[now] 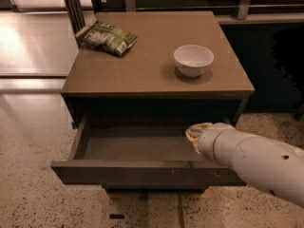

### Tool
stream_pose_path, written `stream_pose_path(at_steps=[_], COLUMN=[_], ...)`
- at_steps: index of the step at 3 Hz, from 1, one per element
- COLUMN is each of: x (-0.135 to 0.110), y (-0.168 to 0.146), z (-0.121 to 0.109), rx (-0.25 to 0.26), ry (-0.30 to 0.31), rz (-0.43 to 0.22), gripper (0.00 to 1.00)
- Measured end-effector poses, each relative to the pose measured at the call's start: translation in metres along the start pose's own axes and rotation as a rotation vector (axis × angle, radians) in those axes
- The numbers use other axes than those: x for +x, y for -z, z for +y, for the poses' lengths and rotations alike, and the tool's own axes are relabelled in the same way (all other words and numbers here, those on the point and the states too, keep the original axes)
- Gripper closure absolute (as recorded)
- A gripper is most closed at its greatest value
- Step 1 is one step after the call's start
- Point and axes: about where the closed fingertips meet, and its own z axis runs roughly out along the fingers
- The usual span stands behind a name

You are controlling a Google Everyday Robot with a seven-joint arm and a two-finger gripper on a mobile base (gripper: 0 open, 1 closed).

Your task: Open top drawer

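Top drawer (142, 173) stands pulled well out of the table (142, 80), its flat front nearest you with pale scratches right of centre. By my reading the opening is as good as done.

Your jaws sit over the drawer's right side, behind the front panel and just under the table's edge. They are at the tip of the white arm (256, 158), which reaches in from the near right. You cannot tell whether they are parted or closed, nor whether they touch the drawer. With no handle on the front, that spot would suit hooking the panel from inside.

Mind the overhanging table edge above them if you lift out. Farther on, a bowl (193, 60) sits right of centre on top and a green bag (107, 36) lies at the far left corner, both well apart from the arm.
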Motion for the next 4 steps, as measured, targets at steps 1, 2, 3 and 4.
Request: stream_pose_path(at_steps=[1, 2, 3, 4], x=[-0.019, -0.0216, -0.0216, -0.0216], y=[0.0196, 0.0206, 0.0206, 0.0206], z=[-0.0309, -0.0336, -0.0336, -0.0336], rx=[0.117, 0.129, 0.128, 0.128], ry=[0.113, 0.127, 0.127, 0.127], rz=[-0.062, -0.07, -0.07, -0.07], gripper=[0.82, 0.58, 0.35, 0.13])
